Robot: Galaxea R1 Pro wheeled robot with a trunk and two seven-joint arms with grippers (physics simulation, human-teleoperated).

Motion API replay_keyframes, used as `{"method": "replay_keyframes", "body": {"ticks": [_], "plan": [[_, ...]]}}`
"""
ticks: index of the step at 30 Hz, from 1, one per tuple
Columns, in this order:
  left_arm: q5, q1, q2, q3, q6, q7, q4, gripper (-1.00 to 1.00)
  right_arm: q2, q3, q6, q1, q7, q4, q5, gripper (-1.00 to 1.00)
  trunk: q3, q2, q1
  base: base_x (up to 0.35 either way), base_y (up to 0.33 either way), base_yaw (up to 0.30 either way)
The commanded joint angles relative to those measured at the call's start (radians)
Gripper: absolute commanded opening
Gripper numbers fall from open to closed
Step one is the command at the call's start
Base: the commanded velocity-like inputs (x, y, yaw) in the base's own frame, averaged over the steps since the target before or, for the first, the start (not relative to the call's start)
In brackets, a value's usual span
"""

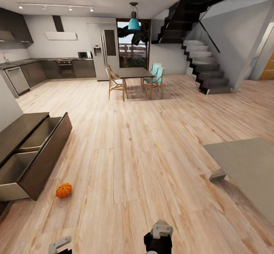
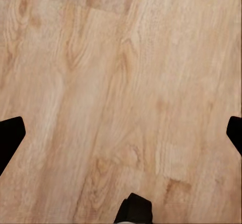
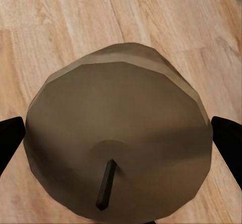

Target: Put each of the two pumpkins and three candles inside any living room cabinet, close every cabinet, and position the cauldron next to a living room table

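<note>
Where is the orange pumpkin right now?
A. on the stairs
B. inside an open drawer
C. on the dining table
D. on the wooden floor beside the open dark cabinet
D: in the head view the pumpkin sits on the floor, just in front of the dark cabinet with its drawers pulled open.

I see broad bare pale plank wooden floor (image 1: 144, 147) ahead of me. On my left the long dark-brown wooden cabinet (image 1: 23, 132) has two drawers pulled out over the floor, and a small orange ribbed pumpkin (image 1: 64, 190) lies just beside the nearer drawer's front corner. The low grey table (image 1: 247, 166) blocks my right.
</note>
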Motion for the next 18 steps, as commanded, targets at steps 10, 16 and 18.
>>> {"method": "replay_keyframes", "body": {"ticks": [10,16,18], "plan": [[-0.002,0.000,0.000,0.001,-0.045,0.001,0.039,1.00,0.000,0.000,0.000,0.000,0.000,0.000,0.001,-1.00,0.009,0.000,0.000,0.320,-0.160,0.000],[-0.002,0.000,0.000,0.000,-0.046,0.001,0.040,1.00,0.000,0.000,-0.001,0.000,0.000,0.000,0.001,-1.00,0.009,0.000,0.000,0.320,-0.161,0.000],[-0.002,0.000,0.000,0.000,-0.046,0.001,0.040,1.00,0.000,0.000,-0.001,0.000,0.000,0.000,0.001,-1.00,0.009,0.000,0.000,0.320,-0.155,0.000]]}}
